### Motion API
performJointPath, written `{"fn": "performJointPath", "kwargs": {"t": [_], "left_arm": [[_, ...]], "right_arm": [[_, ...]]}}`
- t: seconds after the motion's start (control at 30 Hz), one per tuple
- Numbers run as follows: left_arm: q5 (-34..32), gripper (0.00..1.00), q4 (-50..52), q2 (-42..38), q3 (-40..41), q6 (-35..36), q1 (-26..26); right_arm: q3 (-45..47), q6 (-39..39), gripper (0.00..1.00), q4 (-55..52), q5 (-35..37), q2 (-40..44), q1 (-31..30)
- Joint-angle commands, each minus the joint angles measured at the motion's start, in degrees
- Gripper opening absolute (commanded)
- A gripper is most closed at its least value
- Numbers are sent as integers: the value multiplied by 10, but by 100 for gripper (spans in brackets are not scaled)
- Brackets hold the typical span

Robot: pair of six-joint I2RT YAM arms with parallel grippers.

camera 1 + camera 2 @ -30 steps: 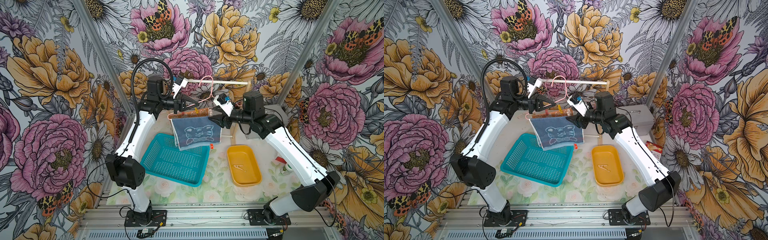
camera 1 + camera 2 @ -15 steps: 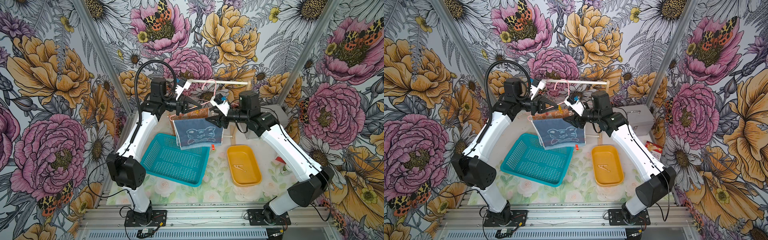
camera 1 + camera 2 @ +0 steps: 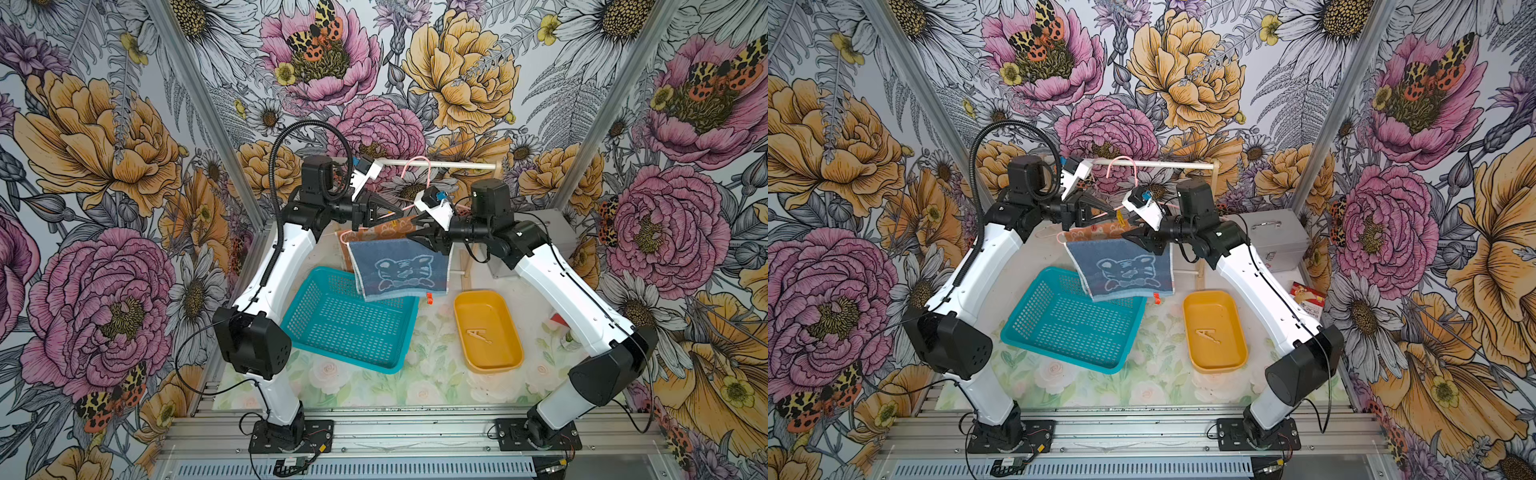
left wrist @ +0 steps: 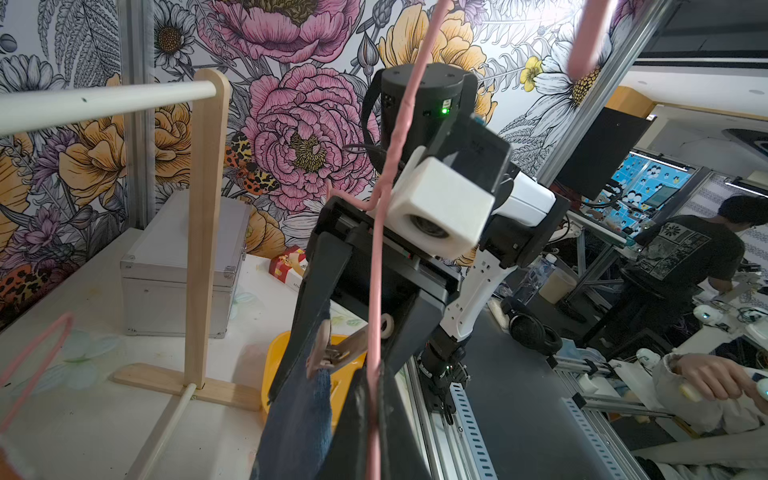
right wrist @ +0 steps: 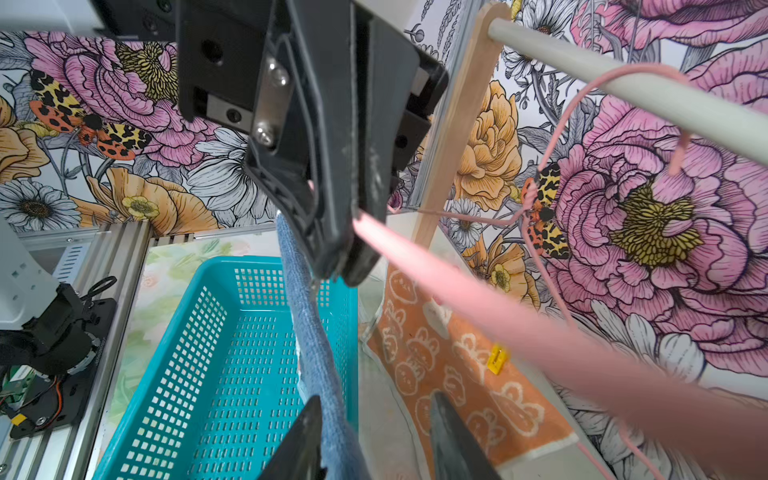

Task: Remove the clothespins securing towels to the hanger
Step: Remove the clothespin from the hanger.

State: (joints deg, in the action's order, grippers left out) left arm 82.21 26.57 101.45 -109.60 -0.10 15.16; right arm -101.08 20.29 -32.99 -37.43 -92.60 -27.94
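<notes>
A pink wire hanger [image 3: 415,166] hangs from the rack rod with my left gripper [image 4: 374,386] shut on its wire above the towels. The denim-blue towel [image 3: 399,270] hangs in front and the orange bunny towel [image 5: 449,361] behind it. A yellow clothespin [image 5: 496,359] clips the orange towel. A pale wooden clothespin [image 4: 340,349] sits on the blue towel's upper right corner. My right gripper [image 5: 374,440] stands open, one finger on each side of that clothespin. A red tag hangs from the blue towel's lower edge. Another wooden clothespin [image 3: 478,334] lies in the yellow tray.
A teal basket [image 3: 349,328] sits under the towels, with the yellow tray [image 3: 511,361] to its right. The wooden rack [image 4: 203,232] stands at the back. A metal case [image 3: 1275,241] and a red-white packet [image 3: 1308,297] are behind my right arm.
My right gripper has moved left onto the blue towel's upper right corner and its jaws have narrowed. The left gripper has shifted slightly right, still shut on the hanger.
</notes>
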Motion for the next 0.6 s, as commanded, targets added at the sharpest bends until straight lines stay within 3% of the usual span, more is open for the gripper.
{"fn": "performJointPath", "kwargs": {"t": [0.0,0.57], "left_arm": [[19,0,-13,-9,-3,-2,2],[21,0,-12,4,-6,-1,-6]], "right_arm": [[-20,1,39,3,-15,-11,-3],[-8,-9,0,2,-19,6,-5]]}}
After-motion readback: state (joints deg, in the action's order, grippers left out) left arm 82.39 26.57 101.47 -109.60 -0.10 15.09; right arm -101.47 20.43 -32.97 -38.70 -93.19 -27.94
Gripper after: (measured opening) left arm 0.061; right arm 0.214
